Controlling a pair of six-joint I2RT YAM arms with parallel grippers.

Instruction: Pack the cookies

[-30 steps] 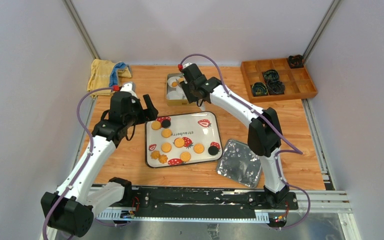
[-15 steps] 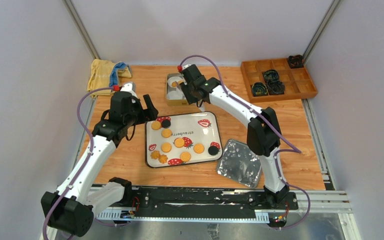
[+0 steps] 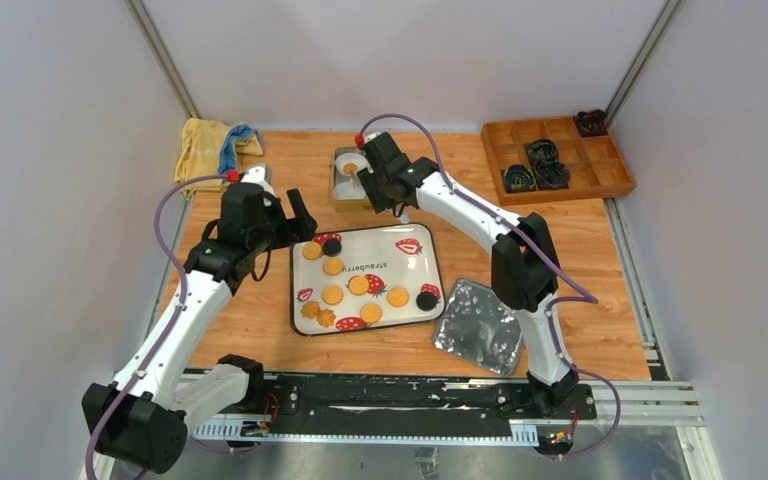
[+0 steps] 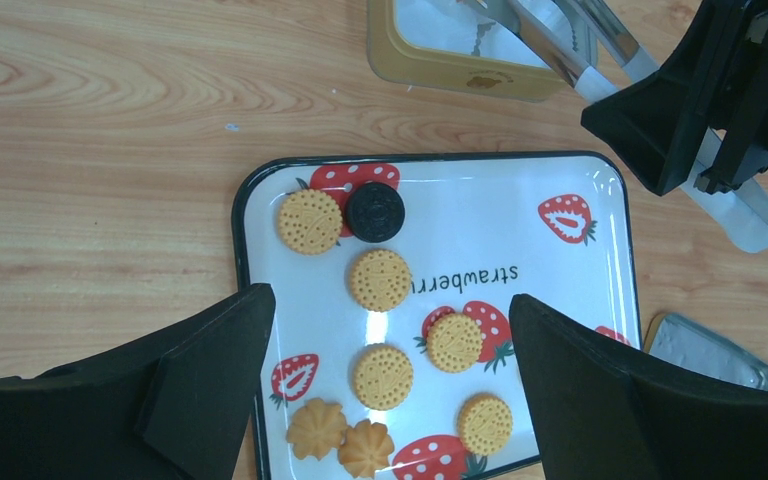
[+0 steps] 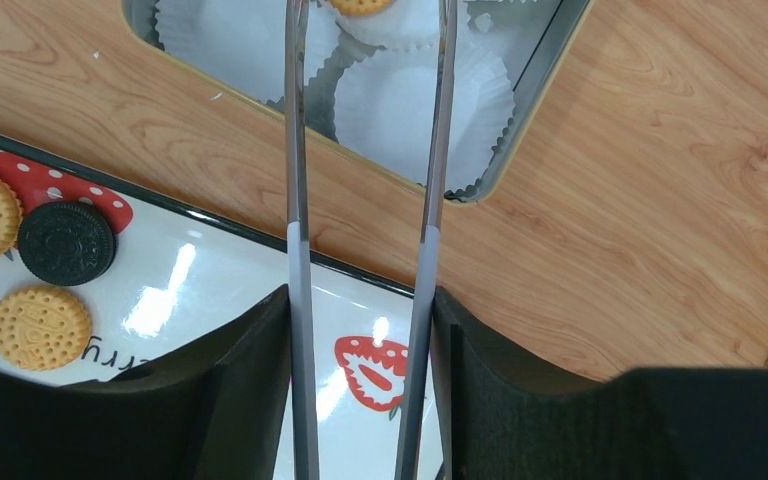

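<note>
Several cookies (image 3: 358, 285), golden-orange rounds, two flower shapes and two black ones, lie on the white strawberry tray (image 3: 400, 262). My left gripper (image 4: 390, 300) hangs open above the tray's left half, over the golden cookies (image 4: 382, 376), touching nothing. My right gripper (image 5: 360, 300) holds a pair of metal tongs (image 5: 298, 150). The tong arms reach over the gold tin (image 5: 520, 130) lined with white paper cups (image 5: 390, 100). One golden cookie (image 5: 360, 4) lies in a cup between the spread tong tips, at the frame's top edge.
A yellow and blue cloth (image 3: 215, 148) lies at the back left. A wooden compartment box (image 3: 560, 160) with dark items stands at the back right. The silver tin lid (image 3: 478, 326) lies right of the tray, near the front.
My right gripper and the tongs have stayed over the tin, and the tong arms have spread a little. The left arm has stayed still.
</note>
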